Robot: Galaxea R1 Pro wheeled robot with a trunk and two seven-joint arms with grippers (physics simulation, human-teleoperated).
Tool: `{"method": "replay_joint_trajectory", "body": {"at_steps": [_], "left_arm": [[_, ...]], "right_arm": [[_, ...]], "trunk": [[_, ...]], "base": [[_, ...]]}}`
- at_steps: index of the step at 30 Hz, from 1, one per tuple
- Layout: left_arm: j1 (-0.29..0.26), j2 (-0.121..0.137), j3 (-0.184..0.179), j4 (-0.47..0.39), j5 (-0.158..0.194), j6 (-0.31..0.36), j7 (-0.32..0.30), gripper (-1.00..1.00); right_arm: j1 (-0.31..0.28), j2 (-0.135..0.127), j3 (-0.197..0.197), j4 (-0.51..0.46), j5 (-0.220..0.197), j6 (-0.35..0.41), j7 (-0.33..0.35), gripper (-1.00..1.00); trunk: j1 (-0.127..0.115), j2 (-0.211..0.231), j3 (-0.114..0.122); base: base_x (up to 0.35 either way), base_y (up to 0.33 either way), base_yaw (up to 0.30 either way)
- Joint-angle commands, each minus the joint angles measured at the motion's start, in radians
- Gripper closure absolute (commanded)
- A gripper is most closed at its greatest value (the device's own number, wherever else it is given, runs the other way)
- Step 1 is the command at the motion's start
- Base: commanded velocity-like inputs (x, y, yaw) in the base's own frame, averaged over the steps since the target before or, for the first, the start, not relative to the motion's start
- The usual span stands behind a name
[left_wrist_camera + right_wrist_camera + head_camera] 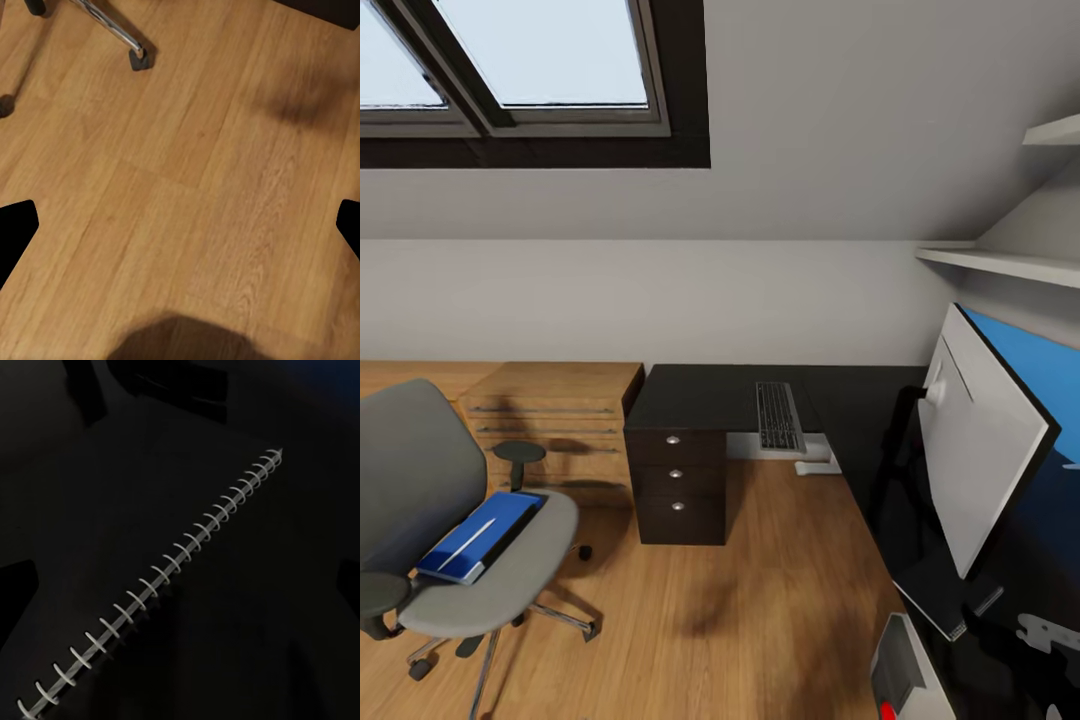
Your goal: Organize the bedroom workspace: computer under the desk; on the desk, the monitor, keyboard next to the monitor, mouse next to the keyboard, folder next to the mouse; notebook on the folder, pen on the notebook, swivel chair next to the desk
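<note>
the left gripper (pixel 180 221) hangs over bare wood floor (pixel 187 150), its 2 dark fingertips (pixel 16 225) spread wide at the frame's edges and holding nothing. a chrome leg and castor of the swivel chair (pixel 124 37) lie just ahead. the right gripper (pixel 180 585) hovers with fingers equally parted over a dark spiral-bound notebook (pixel 161 577) lying flat on the black desk top, not yet pinched.

seen from the head, the job looks barely half done: the keyboard (pixel 779 416) lies on the desk (pixel 700 395) and the monitor (pixel 985 440) stands on the desk's near wing, but well apart from the keyboard. the folder (pixel 480 535) remains on the seat of the swivel chair (pixel 420 480), a slim white stick, possibly the pen, on its cover. a grey box with a red light, likely the computer (pixel 900 670), sits low beside the monitor. the mouse cannot be made out.

a light-wood cabinet (pixel 555 420) stands beside the desk drawers (pixel 675 480). the chair sits away from the desk, open floor between.
</note>
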State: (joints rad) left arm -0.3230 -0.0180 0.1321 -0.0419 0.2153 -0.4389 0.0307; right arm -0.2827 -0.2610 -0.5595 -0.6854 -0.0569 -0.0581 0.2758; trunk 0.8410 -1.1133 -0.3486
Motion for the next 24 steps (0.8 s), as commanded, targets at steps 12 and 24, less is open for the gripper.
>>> {"method": "replay_joint_trajectory", "body": {"at_steps": [12, 24], "left_arm": [[-0.001, 0.0, 0.008, 0.0, -0.005, -0.003, 0.002, -1.0], [-0.001, 0.001, 0.008, 0.0, -0.005, -0.003, 0.003, -1.0]], "right_arm": [[-0.001, 0.001, -0.003, 0.01, -0.006, -0.003, 0.008, -1.0], [-0.001, 0.0, -0.003, 0.012, -0.006, -0.005, 0.008, -1.0]], "trunk": [[0.046, -0.085, -0.039], [0.088, -0.162, -0.073]], "base": [[0.0, 0.0, 0.0], [0.0, 0.0, 0.0]]}}
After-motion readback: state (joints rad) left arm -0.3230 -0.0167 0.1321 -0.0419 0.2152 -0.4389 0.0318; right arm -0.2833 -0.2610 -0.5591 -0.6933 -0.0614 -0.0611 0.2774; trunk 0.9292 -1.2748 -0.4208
